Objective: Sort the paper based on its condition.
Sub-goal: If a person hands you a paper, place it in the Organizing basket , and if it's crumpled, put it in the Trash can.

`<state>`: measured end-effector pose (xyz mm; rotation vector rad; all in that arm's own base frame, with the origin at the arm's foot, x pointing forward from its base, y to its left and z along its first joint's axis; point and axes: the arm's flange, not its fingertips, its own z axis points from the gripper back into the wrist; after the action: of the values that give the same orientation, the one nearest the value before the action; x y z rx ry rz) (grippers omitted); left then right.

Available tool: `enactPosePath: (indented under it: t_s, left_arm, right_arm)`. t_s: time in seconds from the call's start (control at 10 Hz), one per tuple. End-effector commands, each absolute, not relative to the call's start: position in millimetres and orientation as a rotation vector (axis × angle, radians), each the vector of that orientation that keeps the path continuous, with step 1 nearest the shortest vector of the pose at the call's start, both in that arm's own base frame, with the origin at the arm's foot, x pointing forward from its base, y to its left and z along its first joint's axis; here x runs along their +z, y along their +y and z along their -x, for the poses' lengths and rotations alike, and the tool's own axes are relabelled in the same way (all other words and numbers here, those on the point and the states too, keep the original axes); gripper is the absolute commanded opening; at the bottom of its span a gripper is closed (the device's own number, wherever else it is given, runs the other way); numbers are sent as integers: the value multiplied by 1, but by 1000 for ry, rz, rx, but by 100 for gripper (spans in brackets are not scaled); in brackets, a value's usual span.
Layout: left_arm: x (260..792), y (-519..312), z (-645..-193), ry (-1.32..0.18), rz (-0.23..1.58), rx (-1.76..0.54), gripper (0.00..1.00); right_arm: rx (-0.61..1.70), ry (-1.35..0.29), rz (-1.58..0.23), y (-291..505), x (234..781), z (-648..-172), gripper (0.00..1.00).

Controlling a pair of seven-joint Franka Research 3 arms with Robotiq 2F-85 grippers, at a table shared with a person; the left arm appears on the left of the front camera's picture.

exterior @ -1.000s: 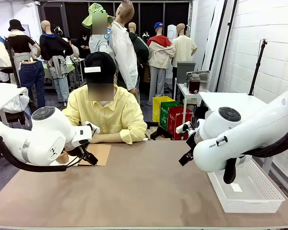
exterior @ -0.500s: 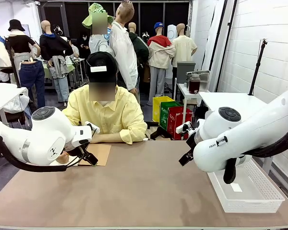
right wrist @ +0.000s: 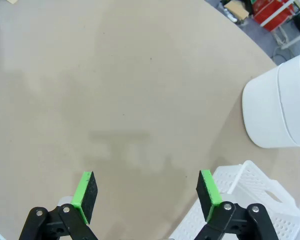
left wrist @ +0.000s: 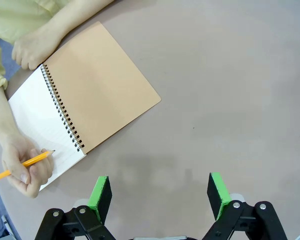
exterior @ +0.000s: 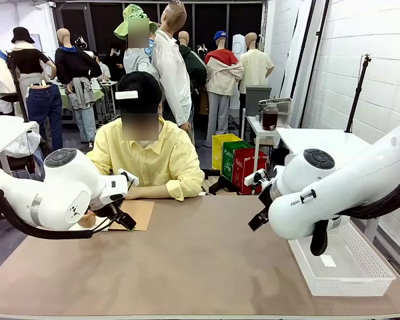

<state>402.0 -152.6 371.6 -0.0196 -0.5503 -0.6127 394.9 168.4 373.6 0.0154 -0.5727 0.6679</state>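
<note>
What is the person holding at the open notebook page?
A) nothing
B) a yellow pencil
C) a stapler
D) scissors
B: in the left wrist view the person's hand grips a yellow pencil, its tip on the white page of the spiral notebook.

Our left arm and right arm are glossy white with dark joint caps. Our left end effector and right end effector are black, with green pads and silver screws just behind.
</note>
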Motion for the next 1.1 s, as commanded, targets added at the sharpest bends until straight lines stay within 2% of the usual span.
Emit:
enactPosePath:
  t_s: [0.0, 0.7, 1.0]
  left_arm:
    - [385, -151, -405, -554, 15, -610, 100]
    - [478, -135, -386, -583, 33, -621, 100]
    - [519, -129, -372, -603, 32, -637, 100]
  right_arm:
    - [682, -572, -38, 169, 381, -396, 100]
    - [758, -576, -151, 155, 478, -373, 100]
    - [792, -618, -141, 151, 521, -356, 100]
